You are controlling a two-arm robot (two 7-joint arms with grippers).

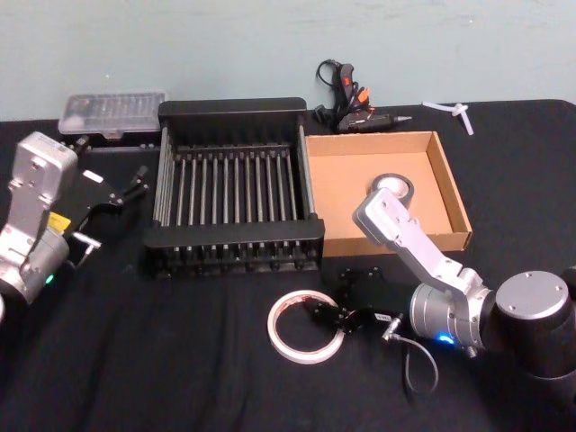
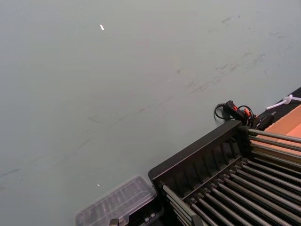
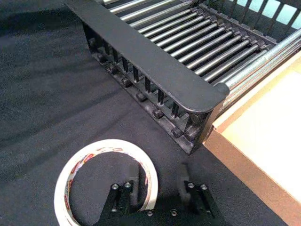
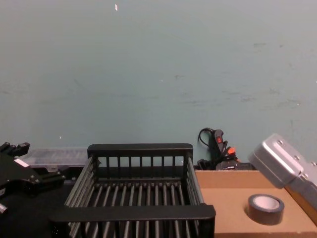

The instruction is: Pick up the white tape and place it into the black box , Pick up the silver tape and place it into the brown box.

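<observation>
Two boxes, two tape rolls, two grippers on a black surface (image 1: 135,360).
One black box (image 1: 236,112); one brown box (image 1: 450,189) containing the silver tape (image 1: 393,185); one white tape (image 1: 286,335) before the black box, right gripper (image 3: 157,181) jaws released astride its rim; left gripper (image 1: 135,183) beside the black box, jaws released.

We find no readable text, number or brand in any view.
White tape (image 3: 104,175): small red marks printed round the inside of its core, too small and blurred for us to read as letters.
Left arm (image 1: 34,211): small yellow sticker on its side, content not legible to us.
Black box (image 1: 232,185), brown box (image 1: 387,189), silver tape (image 4: 266,208): we see no label or print on them.
</observation>
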